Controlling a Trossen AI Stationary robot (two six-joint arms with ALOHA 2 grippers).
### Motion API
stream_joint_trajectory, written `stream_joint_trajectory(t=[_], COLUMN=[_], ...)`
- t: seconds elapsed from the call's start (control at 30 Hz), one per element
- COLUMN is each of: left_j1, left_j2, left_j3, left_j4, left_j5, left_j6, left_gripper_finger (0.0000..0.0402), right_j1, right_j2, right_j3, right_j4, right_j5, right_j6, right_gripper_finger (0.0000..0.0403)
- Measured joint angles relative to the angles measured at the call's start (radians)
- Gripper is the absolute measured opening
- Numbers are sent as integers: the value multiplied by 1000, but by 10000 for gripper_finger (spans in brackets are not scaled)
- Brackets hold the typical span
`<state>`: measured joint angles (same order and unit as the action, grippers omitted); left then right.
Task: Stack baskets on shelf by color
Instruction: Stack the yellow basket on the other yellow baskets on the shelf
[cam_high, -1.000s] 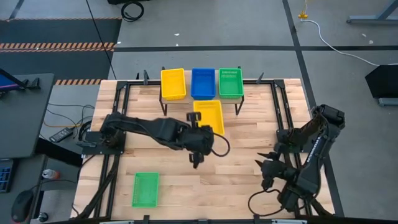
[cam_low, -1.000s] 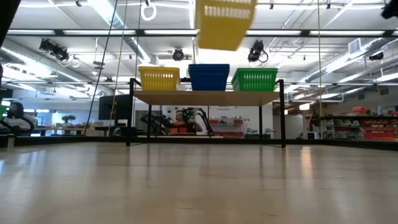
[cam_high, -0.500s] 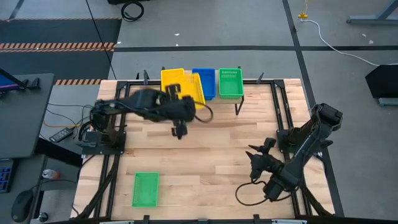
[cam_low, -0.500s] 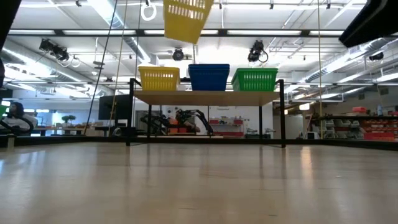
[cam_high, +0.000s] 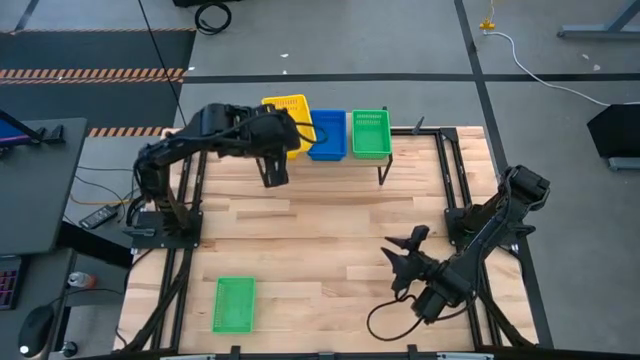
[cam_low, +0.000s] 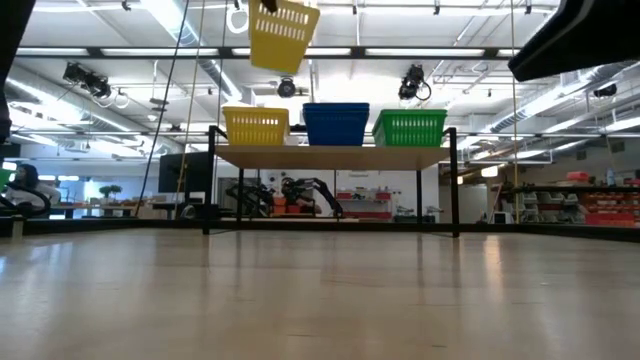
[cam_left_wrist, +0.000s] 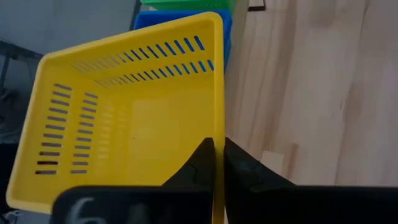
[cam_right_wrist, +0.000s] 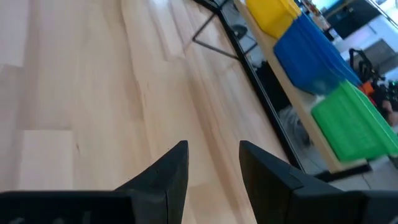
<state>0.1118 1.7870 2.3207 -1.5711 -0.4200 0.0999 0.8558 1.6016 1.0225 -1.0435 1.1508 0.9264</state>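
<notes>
Since the earlier frame, left gripper, fingers clenched on a yellow basket, carries it above the shelf's left yellow stack. Right gripper hangs released. One green basket remains on the desk.

Left hand carried yellow basket (airborne) over the shelf.

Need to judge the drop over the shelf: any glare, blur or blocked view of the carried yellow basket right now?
High view: sharp, even light, but the left arm covers much of the carried yellow basket. Low view: bright ceiling lights behind it, the basket near the top edge, slightly soft. Left wrist view: clear, the left tool shut on its rim, hiding the yellow basket on the shelf.
</notes>
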Motion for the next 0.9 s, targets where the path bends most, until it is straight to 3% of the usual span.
stream_joint_trajectory(t=[0.3, 0.43, 0.53, 0.73, 0.9], left_j1=[100, 131, 139, 139, 139], left_j2=[0, 0, 0, -3, -3], left_j3=[0, 0, 0, 0, 0], left_j4=[0, 0, 0, 0, 0], left_j5=[40, 40, 41, 81, 128], left_j6=[35, 17, 17, 17, 24], left_gripper_finger=[13, 13, 13, 13, 13], right_j1=[-3, -41, -106, -274, -368], right_j2=[0, 0, 0, 0, -1], right_j3=[0, 0, 0, 0, 0], right_j4=[209, 369, 510, 746, 868], right_j5=[1, -26, -148, -577, -677], right_j6=[-245, -447, -640, -951, -1058], right_gripper_finger=[149, 149, 149, 149, 149])
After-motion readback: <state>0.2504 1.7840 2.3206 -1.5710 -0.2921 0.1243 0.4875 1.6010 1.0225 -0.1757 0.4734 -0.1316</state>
